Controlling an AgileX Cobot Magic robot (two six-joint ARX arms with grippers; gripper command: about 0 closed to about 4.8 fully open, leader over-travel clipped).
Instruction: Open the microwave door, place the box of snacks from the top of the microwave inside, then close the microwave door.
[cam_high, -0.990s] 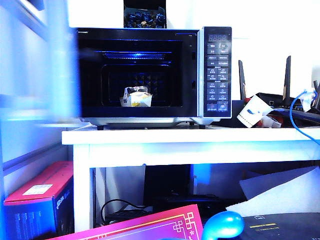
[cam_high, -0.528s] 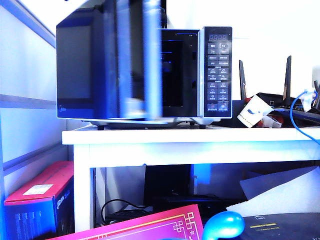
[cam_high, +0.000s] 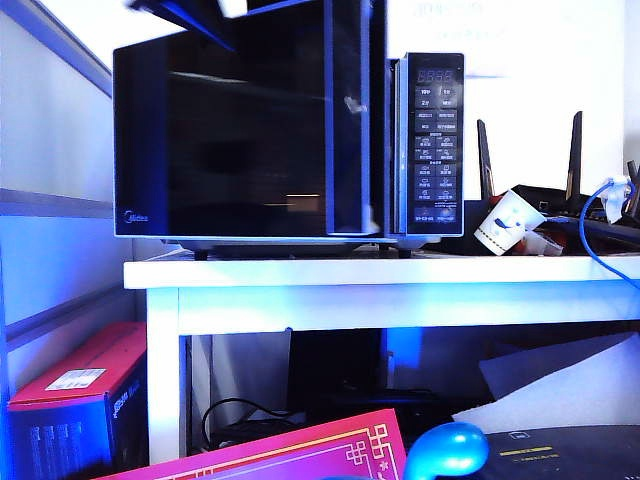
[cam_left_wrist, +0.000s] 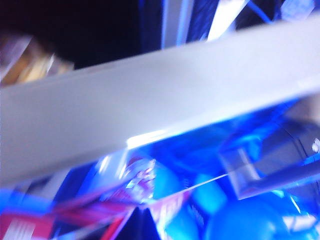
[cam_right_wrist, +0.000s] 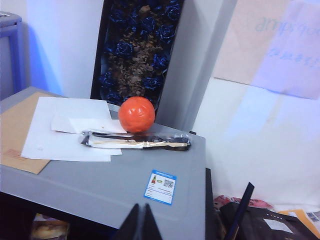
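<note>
The microwave (cam_high: 290, 145) is sitting on the white surface (cam_high: 380, 272), its "Midea"-marked microwave door (cam_high: 240, 140) facing the camera, nearly shut. The right end effector (cam_right_wrist: 141, 222) is hovering pinched together above its top; the left one's state cannot be told.

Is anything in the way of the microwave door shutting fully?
Nothing visible. The microwave door stands almost shut, the narrow gap to the button panel bare. The left gripper is a blur at the door's top edge; the right gripper, shut, hovers above the microwave top.
</note>
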